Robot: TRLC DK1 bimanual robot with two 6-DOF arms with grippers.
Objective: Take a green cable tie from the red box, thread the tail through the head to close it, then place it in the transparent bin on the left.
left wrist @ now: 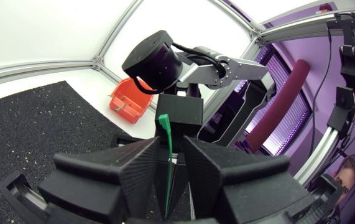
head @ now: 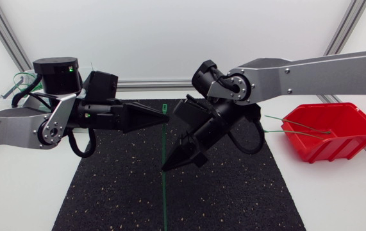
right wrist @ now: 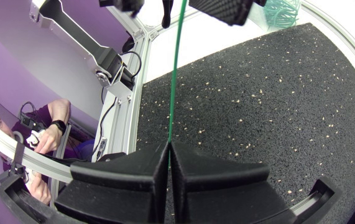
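Note:
A green cable tie (head: pixel 164 192) hangs upright over the black mat, its head (head: pixel 164 107) at the upper end. My right gripper (head: pixel 165 168) is shut on the tie partway down; in the right wrist view (right wrist: pixel 169 149) the strap (right wrist: pixel 175 81) rises from between its closed fingers. My left gripper (head: pixel 166 117) sits just under the head. In the left wrist view (left wrist: pixel 172 146) the tie (left wrist: pixel 167 162) stands in the gap between its fingers, which are open a little. The red box (head: pixel 330 138) stands at the right. The transparent bin (head: pixel 19 83) is far left.
The black mat (head: pixel 106 192) covers the middle of the white table. Two green ties (head: pixel 298 125) stick out of the red box towards the right arm. Closed green ties (right wrist: pixel 283 12) lie in the transparent bin.

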